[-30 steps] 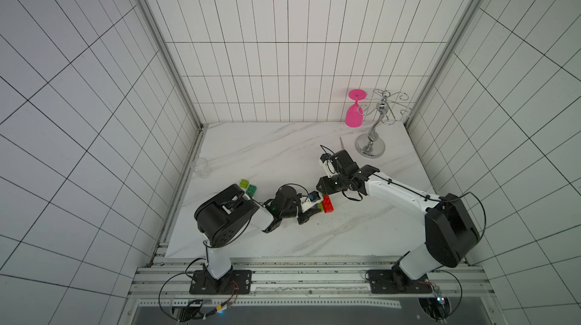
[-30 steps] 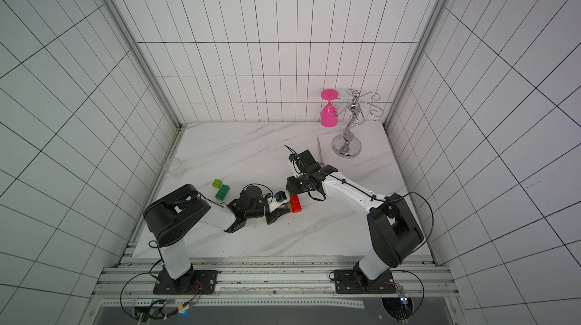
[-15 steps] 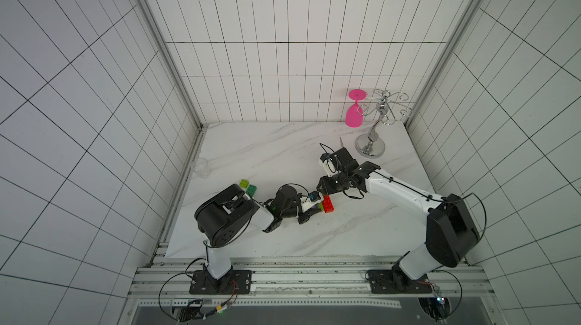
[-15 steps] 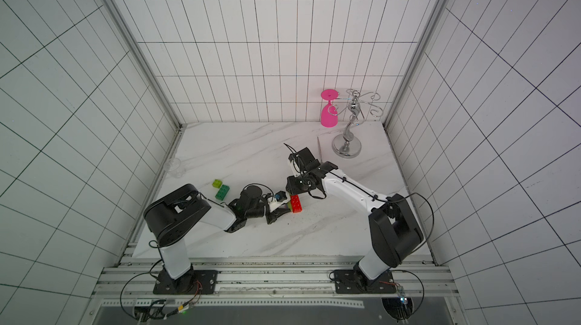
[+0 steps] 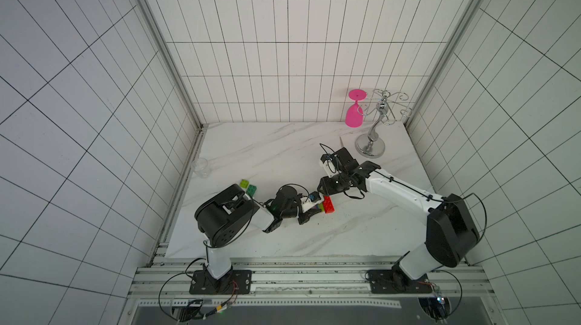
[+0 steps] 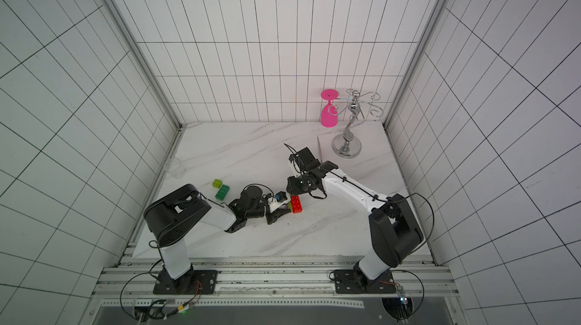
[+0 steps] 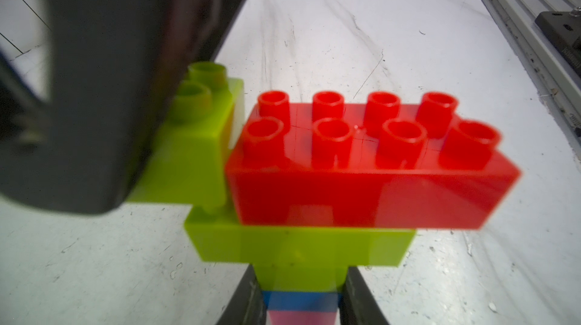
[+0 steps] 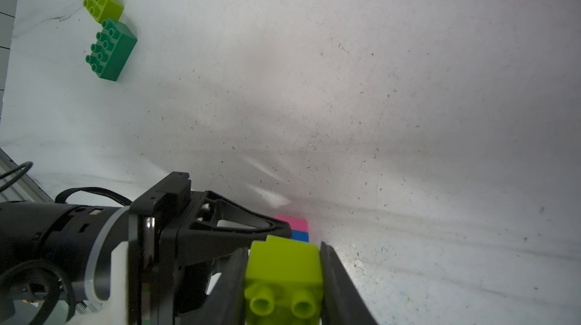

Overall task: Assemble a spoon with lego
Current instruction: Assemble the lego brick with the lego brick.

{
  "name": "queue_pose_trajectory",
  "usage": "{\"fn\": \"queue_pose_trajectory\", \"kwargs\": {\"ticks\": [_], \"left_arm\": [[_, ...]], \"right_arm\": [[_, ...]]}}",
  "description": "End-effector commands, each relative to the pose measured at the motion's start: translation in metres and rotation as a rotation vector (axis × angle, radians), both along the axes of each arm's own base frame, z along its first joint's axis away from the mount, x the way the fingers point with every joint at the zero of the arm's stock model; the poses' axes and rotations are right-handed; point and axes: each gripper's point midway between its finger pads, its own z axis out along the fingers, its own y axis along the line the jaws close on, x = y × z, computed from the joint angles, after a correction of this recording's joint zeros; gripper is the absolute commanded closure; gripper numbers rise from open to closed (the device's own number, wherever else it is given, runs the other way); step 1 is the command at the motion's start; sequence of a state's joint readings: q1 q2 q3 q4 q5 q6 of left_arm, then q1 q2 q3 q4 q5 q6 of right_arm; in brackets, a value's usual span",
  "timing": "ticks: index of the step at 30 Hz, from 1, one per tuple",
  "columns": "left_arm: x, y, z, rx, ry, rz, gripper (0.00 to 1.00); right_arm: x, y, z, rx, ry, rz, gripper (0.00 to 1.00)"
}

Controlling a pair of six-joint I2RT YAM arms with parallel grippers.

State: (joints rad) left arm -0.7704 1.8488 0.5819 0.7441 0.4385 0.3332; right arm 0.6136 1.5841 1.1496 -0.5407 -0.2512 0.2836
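Note:
The part-built spoon lies low over the table. It has a pink [image 7: 301,317] and blue [image 7: 301,301] handle, a wide lime brick [image 7: 298,244] and a red brick [image 7: 371,163] on top. My left gripper [image 7: 300,285] is shut on the handle end. My right gripper [image 8: 284,270] is shut on a small lime lego brick [image 8: 283,263], which sits beside the red brick [image 5: 328,204] on the wide lime one. In the left wrist view the right gripper's finger [image 7: 110,87] hides part of that small brick [image 7: 195,138].
A loose lime brick [image 5: 244,183] and a dark green brick [image 5: 251,189] lie side by side near the left arm; the right wrist view shows both bricks [image 8: 105,4] [image 8: 113,50]. A clear cup [image 5: 201,167] stands by the left wall. A pink goblet [image 5: 354,112] hangs on a chrome rack [image 5: 371,147] at the back right.
The right forearm has shifted very slightly. Both grips and the bricks stay as they were.

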Motion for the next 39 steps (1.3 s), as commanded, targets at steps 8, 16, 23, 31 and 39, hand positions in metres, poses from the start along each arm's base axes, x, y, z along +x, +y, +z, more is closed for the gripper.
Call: {"fn": "queue_pose_trajectory", "kwargs": {"ticks": [8, 16, 23, 31, 39], "left_arm": [[0.009, 0.0, 0.0, 0.009, -0.018, 0.025, 1.0], [0.01, 0.001, -0.002, 0.021, -0.02, 0.028, 1.0], [0.009, 0.001, -0.001, 0.023, -0.025, 0.029, 1.0], [0.009, 0.0, 0.0, 0.022, -0.028, 0.027, 1.0], [0.009, 0.001, 0.001, 0.025, -0.034, 0.031, 1.0]], "right_arm": [[-0.007, -0.015, -0.028, -0.077, 0.082, -0.018, 0.77], [-0.024, 0.005, -0.025, 0.05, 0.184, 0.02, 0.79], [-0.026, 0.001, -0.023, 0.028, 0.202, -0.004, 0.8], [-0.015, -0.015, -0.024, -0.064, 0.14, -0.048, 0.8], [-0.021, -0.009, -0.03, -0.037, 0.181, -0.031, 0.8]]}}
